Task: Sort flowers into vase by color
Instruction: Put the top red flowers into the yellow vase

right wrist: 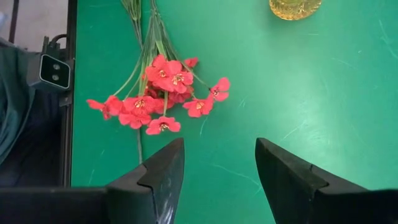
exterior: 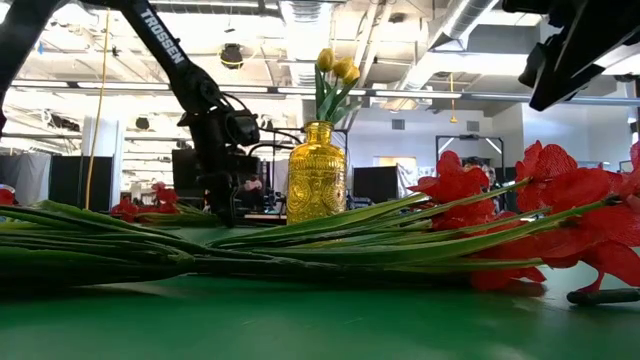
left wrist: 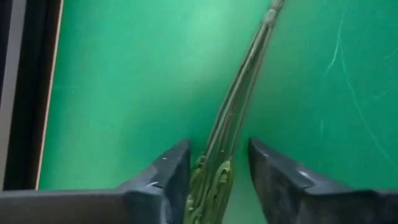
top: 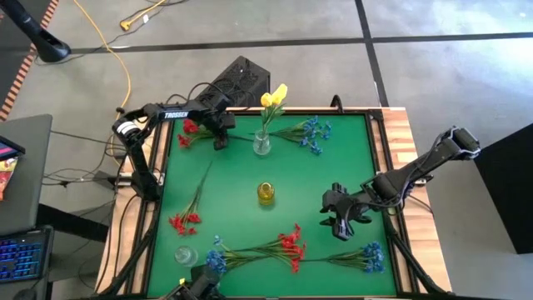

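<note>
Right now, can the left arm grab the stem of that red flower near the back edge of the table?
Probably yes. The left tool is already down over the red flower's stem, one finger on each side, with the stem between them over the green mat.

This is a large open lab or industrial workspace. Beyond the green-covered worktop (exterior: 300, 320), the low view shows a high ceiling with exposed ducts and pipes (exterior: 470, 20), strip lighting and rows of dark monitors (exterior: 375, 183) on far desks. From above, a bare concrete floor (top: 433, 75), a yellow cable (top: 108, 42) and a lit keyboard (top: 21, 254) at the left surround it.
</note>
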